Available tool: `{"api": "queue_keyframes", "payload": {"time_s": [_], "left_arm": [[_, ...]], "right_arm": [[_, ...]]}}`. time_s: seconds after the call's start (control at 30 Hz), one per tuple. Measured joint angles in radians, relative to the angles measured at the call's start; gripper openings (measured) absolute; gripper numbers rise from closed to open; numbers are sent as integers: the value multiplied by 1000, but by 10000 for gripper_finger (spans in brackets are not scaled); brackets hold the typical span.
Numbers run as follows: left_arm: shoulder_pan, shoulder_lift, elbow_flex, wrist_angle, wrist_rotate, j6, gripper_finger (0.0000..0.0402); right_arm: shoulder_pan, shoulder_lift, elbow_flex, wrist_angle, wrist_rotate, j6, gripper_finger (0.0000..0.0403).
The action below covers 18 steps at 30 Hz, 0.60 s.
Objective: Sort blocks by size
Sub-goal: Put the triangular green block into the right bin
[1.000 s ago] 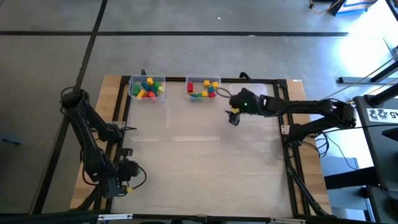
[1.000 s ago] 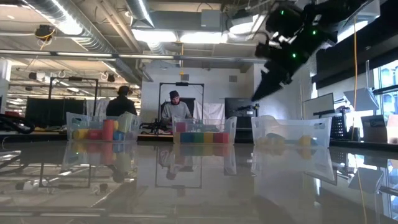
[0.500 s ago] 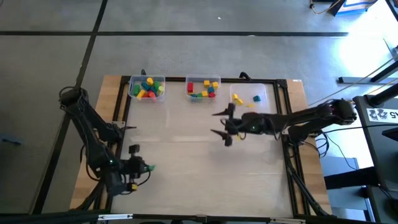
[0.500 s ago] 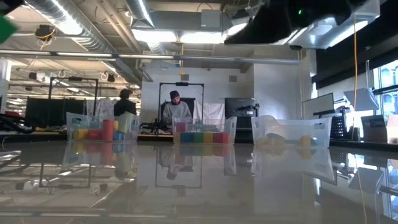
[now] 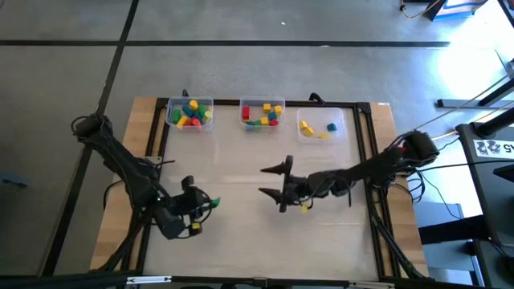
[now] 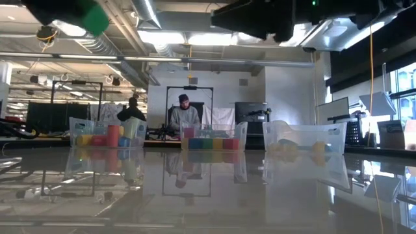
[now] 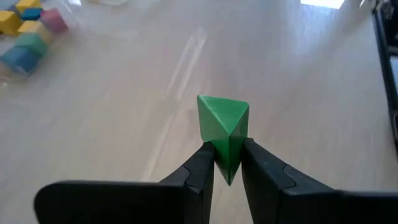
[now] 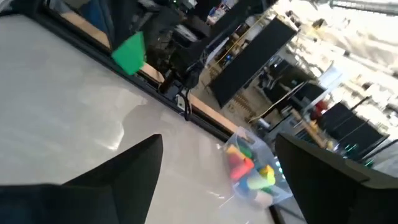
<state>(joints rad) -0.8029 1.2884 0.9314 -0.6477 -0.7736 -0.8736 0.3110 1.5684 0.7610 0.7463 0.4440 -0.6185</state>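
A green block [image 7: 222, 121] is up in the air over the near left part of the table, with my left gripper [image 5: 206, 204] shut on it; it also shows in the high view [image 5: 214, 201], the low view [image 6: 95, 17] and the right wrist view [image 8: 130, 53]. My right gripper [image 5: 263, 181] stands open over the table's middle, held level, its fingers pointing toward the left arm with nothing between them. The other blocks lie in three clear bins along the far edge. My left gripper pinches the green block between its two fingers [image 7: 200, 167], which sit on opposite sides of its lower part [image 7: 227, 159]. The fingers slant down from the table's near left. Most of the block sticks out past the fingertips, turned corner-on and lifted clear of the table.
Three clear bins stand along the far edge: a left one [image 5: 189, 114] with larger blocks, a middle one [image 5: 263, 114], and a right one [image 5: 320, 128] holding few small blocks. Bare tabletop [image 5: 241, 241] lies between the arms and the near edge. People show in the room behind.
My left gripper has carried the green block up and toward the table's middle, turning as it went. My right gripper has swung from above the right bin toward the near edge and the middle, tipping up to level and rolling, and has stayed open.
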Motion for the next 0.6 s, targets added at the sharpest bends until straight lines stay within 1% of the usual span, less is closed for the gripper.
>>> {"api": "queue_keyframes", "payload": {"time_s": [0.1,0.3,0.43,0.6], "left_arm": [[37,0,0,47,-1,18,65],[100,0,0,96,-1,18,65],[130,0,0,136,-9,44,65],[155,0,0,198,-16,91,65]], "right_arm": [[26,61,39,18,49,-70,317],[69,193,175,12,112,-211,317],[92,279,277,7,197,-306,317],[104,371,399,-3,272,-366,317]]}}
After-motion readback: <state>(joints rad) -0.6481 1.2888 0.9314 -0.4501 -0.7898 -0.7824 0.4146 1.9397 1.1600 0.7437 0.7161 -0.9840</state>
